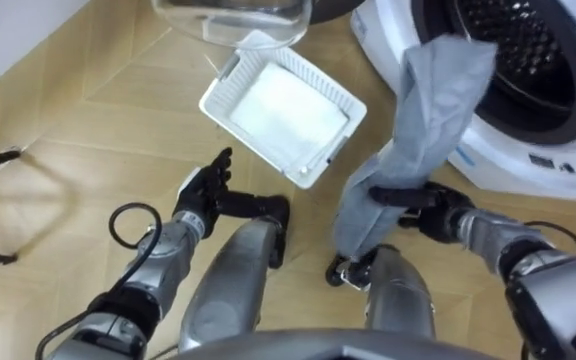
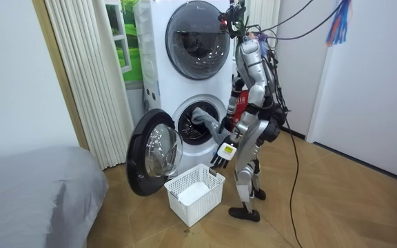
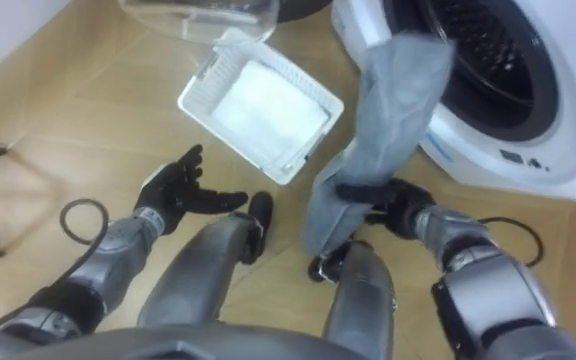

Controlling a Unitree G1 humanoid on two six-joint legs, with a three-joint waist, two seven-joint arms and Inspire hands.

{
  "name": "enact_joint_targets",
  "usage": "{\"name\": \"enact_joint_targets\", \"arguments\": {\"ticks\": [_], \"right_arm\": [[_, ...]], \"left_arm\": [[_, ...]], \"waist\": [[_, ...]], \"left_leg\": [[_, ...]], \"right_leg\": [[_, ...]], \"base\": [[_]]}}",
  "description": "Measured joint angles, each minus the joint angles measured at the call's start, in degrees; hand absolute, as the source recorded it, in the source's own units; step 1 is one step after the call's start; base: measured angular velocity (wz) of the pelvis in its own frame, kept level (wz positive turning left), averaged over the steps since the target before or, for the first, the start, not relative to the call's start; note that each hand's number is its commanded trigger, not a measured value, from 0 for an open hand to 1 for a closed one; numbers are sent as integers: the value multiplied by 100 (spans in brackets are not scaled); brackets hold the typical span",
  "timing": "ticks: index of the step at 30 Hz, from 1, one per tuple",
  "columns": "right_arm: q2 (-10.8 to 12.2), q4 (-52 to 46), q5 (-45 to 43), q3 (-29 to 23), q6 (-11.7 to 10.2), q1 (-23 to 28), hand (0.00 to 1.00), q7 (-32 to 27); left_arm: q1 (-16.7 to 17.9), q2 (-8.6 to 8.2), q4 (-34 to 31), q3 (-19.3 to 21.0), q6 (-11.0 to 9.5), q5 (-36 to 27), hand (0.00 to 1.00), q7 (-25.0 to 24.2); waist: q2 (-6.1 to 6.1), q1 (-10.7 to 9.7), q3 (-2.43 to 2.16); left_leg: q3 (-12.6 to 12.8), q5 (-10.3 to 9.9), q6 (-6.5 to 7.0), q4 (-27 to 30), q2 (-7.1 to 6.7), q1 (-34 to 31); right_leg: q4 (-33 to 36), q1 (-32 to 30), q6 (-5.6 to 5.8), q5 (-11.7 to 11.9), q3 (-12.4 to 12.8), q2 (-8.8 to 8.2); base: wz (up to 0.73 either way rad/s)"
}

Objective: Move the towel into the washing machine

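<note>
A grey towel (image 1: 418, 130) stretches in a long fold from my right hand up toward the lower washing machine's drum opening (image 1: 528, 60). Its upper end is in the air in front of the drum opening. My right hand (image 1: 423, 205) is curled round the towel's lower part. My left hand (image 1: 203, 190) hovers open over the floor, holding nothing. In the room view I stand bent slightly forward before the open lower washing machine (image 2: 198, 124), with the towel (image 2: 209, 120) held up toward its opening.
A white plastic laundry basket (image 1: 283, 105) sits on the wooden floor in front of me. The machine's round glass door (image 2: 154, 151) stands swung open at the room view's left. A bed (image 2: 33, 193) lies further that way.
</note>
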Motion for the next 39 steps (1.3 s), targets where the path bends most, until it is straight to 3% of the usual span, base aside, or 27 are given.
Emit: {"name": "enact_joint_targets", "arguments": {"ticks": [5, 9, 11, 14, 15, 19, 22, 29, 30, 31, 32, 37, 39], "right_arm": [[-297, 65, 981, -2, 317, -132, 100, 191], [-416, 65, 1560, -32, 555, -195, 100, 209], [-442, 56, 1938, -201, 602, -264, 100, 195], [-501, 35, 2609, -426, 651, -389, 100, 120], [-533, 31, 2827, -436, 705, -483, 100, 48], [-553, -253, 3138, -439, 794, -672, 100, -315], [-552, -546, 3451, -729, 881, -737, 100, -669], [-552, -533, 4193, -1364, 1161, -1045, 100, -1479], [-553, -530, 4295, -1462, 1162, -1077, 95, -1627], [-553, -520, 4330, -1541, 1162, -1103, 26, -1692], [-554, -489, 4353, -1649, 1162, -1202, 0, -1833], [-567, -465, 4559, -1847, 1161, -1398, 0, -2366], [-613, -466, 4581, -2195, 1160, -1429, 0, -2729]], "left_arm": [[74, 122, -93, -23, 138, 2, 0, -5], [672, 431, -802, -19, 234, -38, 0, 33], [836, 474, -999, -16, 319, -34, 0, 55], [1049, 549, -1371, -8, 413, -28, 0, 82], [1070, 564, -1446, -12, 413, -30, 0, 143], [1003, 555, -1448, -96, 493, -29, 0, 230], [1003, 550, -1524, -110, 494, -28, 0, 390], [1037, 484, -1637, -47, 570, 44, 0, 600], [1107, 477, -1779, -45, 625, 111, 0, 668], [1134, 475, -1838, -38, 644, 124, 0, 688], [1188, 474, -1936, -13, 665, 135, 0, 753], [1232, 419, -2046, 32, 695, 148, 0, 1001], [1219, 280, -2076, 124, 698, 163, 0, 1080]], "waist": [[-93, 158, 2], [-205, 161, -1], [-238, 147, -5], [-385, 121, -17], [-454, 124, -11], [-546, 59, -12], [-636, -4, -13], [-645, -50, -14], [-645, -55, -14], [-645, -70, -14], [-645, -124, -14], [-640, -207, -17], [-640, -273, -17]], "left_leg": [[-94, 3, 7, 136, -38, -90], [-96, 44, 36, 113, -122, -188], [-99, 75, 52, 102, -163, -236], [-73, 105, 66, 110, -187, -274], [-48, 107, 69, 128, -183, -273], [37, 102, 77, 235, -170, -319], [183, 96, 133, 320, -179, -410], [221, 64, 228, 505, -190, -475], [227, 59, 246, 519, -217, -507], [227, 60, 260, 533, -239, -529], [240, 75, 288, 543, -285, -581], [350, 14, 403, 712, -318, -718], [362, -5, 437, 728, -379, -733]], "right_leg": [[60, -6, -13, -28, -102, -53], [240, -147, -6, -79, -131, -195], [291, -212, 1, -83, -121, -239], [336, -267, 5, -94, -116, -283], [353, -277, 8, -97, -105, -287], [412, -277, 25, -109, -116, -296], [590, -397, 44, -161, -85, -392], [746, -383, 118, -211, -98, -441], [800, -421, 143, -227, -92, -479], [835, -455, 152, -237, -79, -500], [897, -524, 175, -251, -65, -560], [1063, -684, 241, -282, 28, -636], [1126, -697, 283, -315, 29, -717]], "base": [[12], [11], [8], [5], [0], [3], [6], [8], [9], [10], [7], [0], [11]]}}
